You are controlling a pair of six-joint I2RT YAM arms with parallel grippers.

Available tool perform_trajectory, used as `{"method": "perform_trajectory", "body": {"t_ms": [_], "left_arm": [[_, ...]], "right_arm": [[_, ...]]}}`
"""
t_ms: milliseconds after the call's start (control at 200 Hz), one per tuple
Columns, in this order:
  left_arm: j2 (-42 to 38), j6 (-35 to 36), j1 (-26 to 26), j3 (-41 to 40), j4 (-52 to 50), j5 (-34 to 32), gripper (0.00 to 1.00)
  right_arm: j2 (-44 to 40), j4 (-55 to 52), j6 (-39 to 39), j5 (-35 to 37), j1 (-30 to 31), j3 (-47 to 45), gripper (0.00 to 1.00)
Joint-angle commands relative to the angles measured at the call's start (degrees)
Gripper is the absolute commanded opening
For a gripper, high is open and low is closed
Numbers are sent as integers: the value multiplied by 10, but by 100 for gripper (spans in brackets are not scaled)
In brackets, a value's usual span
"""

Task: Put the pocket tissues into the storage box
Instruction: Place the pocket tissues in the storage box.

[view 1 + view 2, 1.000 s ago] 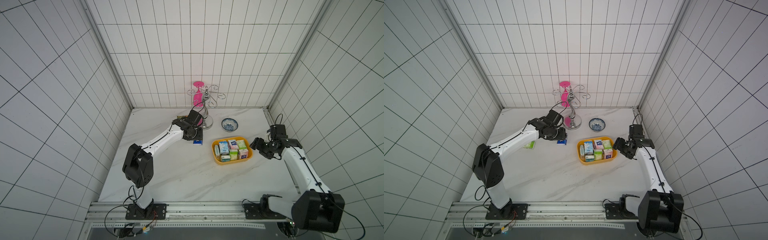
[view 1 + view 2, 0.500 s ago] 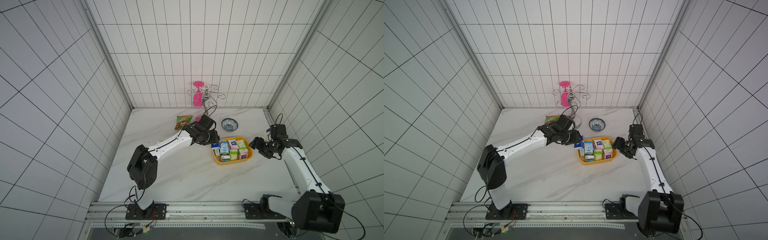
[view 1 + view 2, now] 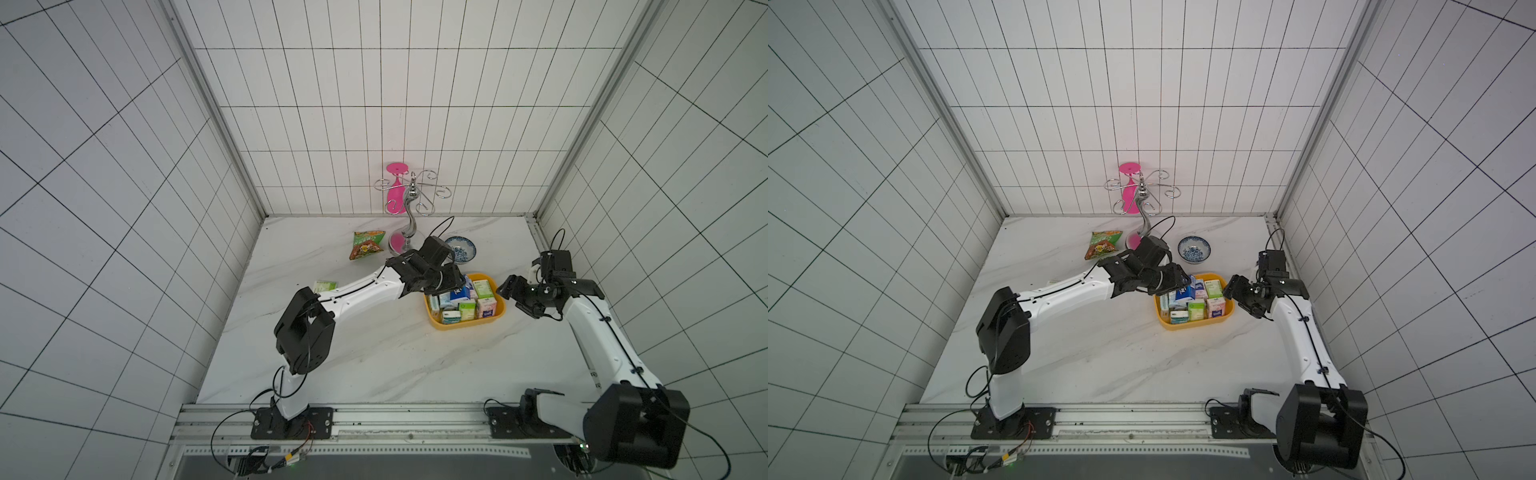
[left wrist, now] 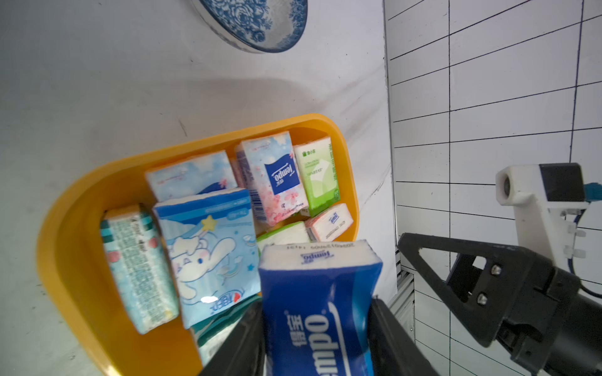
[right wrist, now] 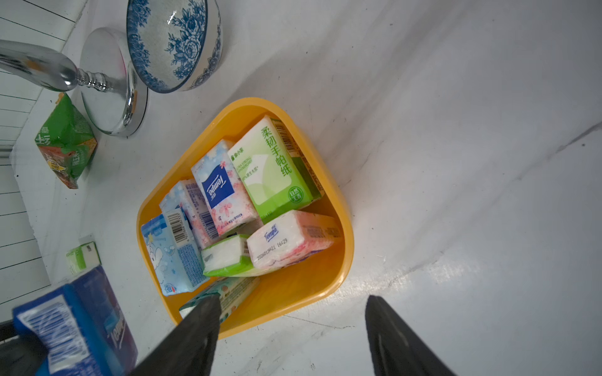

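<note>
- Pocket tissues [image 3: 461, 305] fill most of the storage box [image 3: 465, 328]. From where I stand I make out light blue, pink-flowered, green-white and teal packets. Some lie flat and some lean on their neighbours or stand on edge.
- One more, a dark blue packet [image 4: 319, 280], is in the air over the box's side nearest the left arm, above the packets already inside. I cannot tell whether it touches any of them.
- The left gripper [image 4: 316, 306] has that packet pinched. The jaws are drawn in close, one finger on each side, and the wrapper bulges out past them.
- The right gripper [image 5: 291, 299] hovers just beside the box, on the side opposite the left gripper. Its jaws are spread wide with nothing between them.
- A lone green packet [image 3: 324, 286] lies flat on the marble table [image 3: 374, 353], well apart from the box, out past the left arm's forearm.
- A blue-and-white bowl [image 3: 461, 249] sits near the box, on its back-wall side, not touching it.
- A chrome stand [image 3: 411, 224] rises beside the bowl, a little farther from the box. A pink goblet [image 3: 394, 189] hangs upside down from one of its hooks.
- A green-orange snack bag [image 3: 365, 245] lies beyond the stand, farther again from the box.
</note>
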Motion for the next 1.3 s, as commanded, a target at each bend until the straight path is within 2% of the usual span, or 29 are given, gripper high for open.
{"method": "perform_trajectory", "body": {"t_ms": [0,125,345,555,770,1144,1224,1294], "left_arm": [[46,-16,-7,62,-35,-58,51],[108,1,-18,143,-97,-134,51],[177,24,-24,243,-163,-203,51],[194,26,-37,253,-171,-205,52],[228,35,-56,297,-202,-199,52],[221,32,-74,279,-216,-209,54],[225,32,-73,281,-216,-208,57],[227,33,-71,286,-217,-208,67]], "right_arm": [[-17,4,5,0,-6,-17,74],[-22,4,5,1,-6,-17,74],[-31,2,-1,3,-6,-23,74],[-26,2,-4,2,-7,-18,74],[-34,2,-4,3,-8,-20,75],[-36,4,0,-3,-9,-21,75],[-40,2,0,-2,-11,-21,75],[-44,0,-1,-1,-11,-21,75]]}}
